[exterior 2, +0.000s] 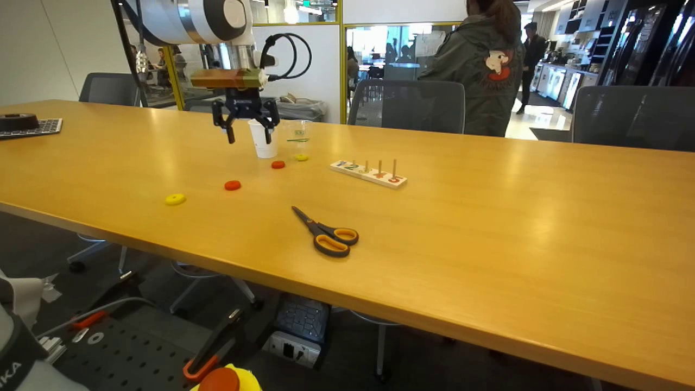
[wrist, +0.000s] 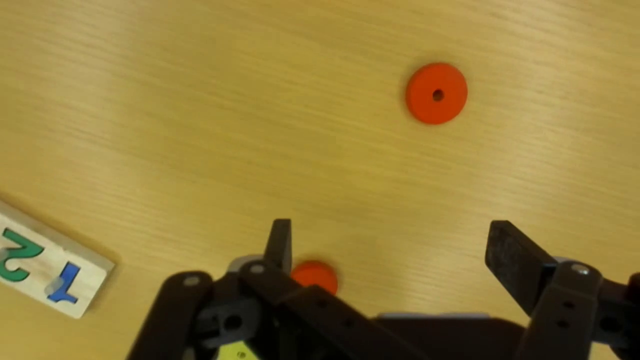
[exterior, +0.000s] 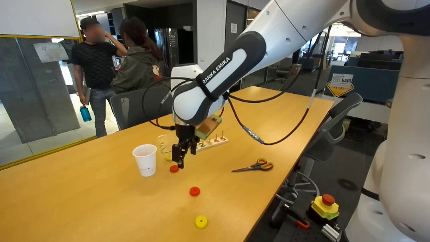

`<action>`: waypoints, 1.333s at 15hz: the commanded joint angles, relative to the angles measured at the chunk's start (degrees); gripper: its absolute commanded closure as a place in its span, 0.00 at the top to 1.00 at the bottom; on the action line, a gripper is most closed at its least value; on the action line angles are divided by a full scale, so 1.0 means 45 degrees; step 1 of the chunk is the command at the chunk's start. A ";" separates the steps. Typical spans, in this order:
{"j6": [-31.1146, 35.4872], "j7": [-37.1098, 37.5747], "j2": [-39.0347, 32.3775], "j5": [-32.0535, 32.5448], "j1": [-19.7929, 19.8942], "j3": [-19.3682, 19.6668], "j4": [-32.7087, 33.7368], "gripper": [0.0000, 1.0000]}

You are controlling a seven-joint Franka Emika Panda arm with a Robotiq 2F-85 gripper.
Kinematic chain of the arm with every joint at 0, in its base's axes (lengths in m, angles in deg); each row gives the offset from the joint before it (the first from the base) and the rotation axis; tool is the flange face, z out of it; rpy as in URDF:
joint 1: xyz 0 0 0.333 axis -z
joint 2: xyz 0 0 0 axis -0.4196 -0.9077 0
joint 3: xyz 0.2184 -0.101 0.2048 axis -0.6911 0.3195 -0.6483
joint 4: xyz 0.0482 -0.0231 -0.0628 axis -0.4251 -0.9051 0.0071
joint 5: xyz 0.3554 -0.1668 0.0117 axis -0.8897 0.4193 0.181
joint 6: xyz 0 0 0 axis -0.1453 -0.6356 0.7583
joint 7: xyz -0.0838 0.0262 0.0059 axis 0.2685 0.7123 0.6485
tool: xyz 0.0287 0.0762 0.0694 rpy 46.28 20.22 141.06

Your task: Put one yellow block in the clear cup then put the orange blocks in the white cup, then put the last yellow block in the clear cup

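Hovering — hand [exterior 2: 250, 138] spread wide, empty

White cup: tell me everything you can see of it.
The white cup is opaque and tapered, wider at its open rim, and looks like paper or plastic. Faint markings sit low on its wall. It stands upright on the table, near but apart from the clear cup, with an orange block close by. Only the table is seen touching it; its inside bottom is hidden.

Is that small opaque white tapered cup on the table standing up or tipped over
Upright: in an exterior view, the white cup stands on its narrower base, with its open rim facing up.
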 commanded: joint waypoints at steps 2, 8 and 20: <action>0.1726 -0.0081 0.0269 -0.0643 0.0076 -0.0245 -0.1662 1.00; 0.2552 0.0103 -0.0309 -0.0773 0.0071 -0.0308 -0.2391 1.00; 0.3120 0.0048 -0.0997 -0.1244 0.0071 -0.0609 -0.2418 0.74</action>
